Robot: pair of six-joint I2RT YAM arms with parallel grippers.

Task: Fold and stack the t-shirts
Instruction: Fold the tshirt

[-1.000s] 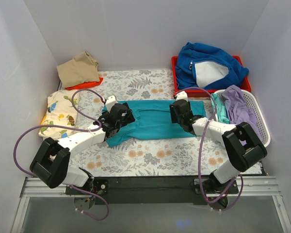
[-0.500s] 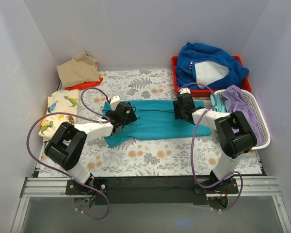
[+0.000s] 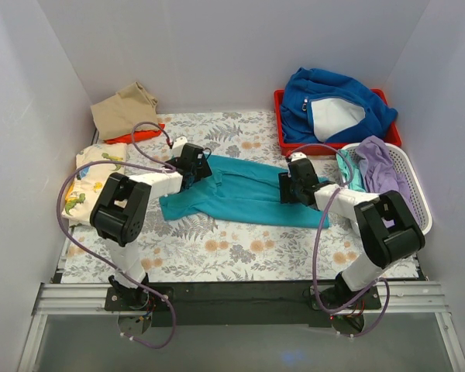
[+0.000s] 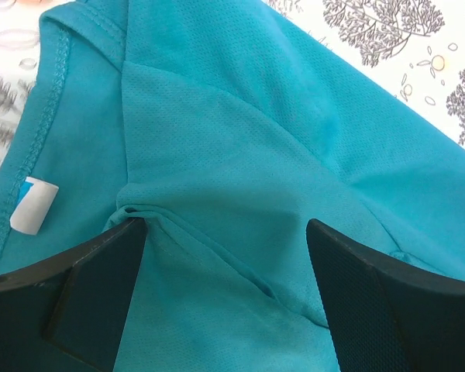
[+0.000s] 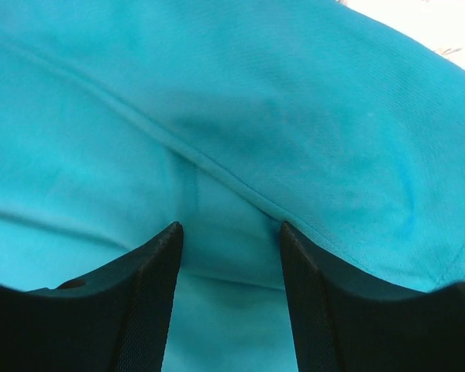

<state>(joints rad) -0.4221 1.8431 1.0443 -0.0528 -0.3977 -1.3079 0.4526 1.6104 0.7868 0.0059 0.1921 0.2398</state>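
1. The plain teal thin t-shirt point(image 3: 244, 198) is spread mid floral-print table point(image 3: 240, 256); the fold is judged just begun.
2. The left end effector point(image 4: 225, 232) is released at the collar end. The right end effector point(image 5: 231, 232) is released at the opposite end.
3. Next, the edges need to be pinched and folded.

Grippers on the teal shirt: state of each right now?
Left gripper: open, fingers down on the teal t-shirt.
Right gripper: open, teal cloth lying between its fingers, not clamped.

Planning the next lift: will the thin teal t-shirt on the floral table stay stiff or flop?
Probably floppy: the thin teal t-shirt puckers beside the left gripper. Likely light, given its fine mesh weave. Pushed, it should slide mostly flat rather than bunch.
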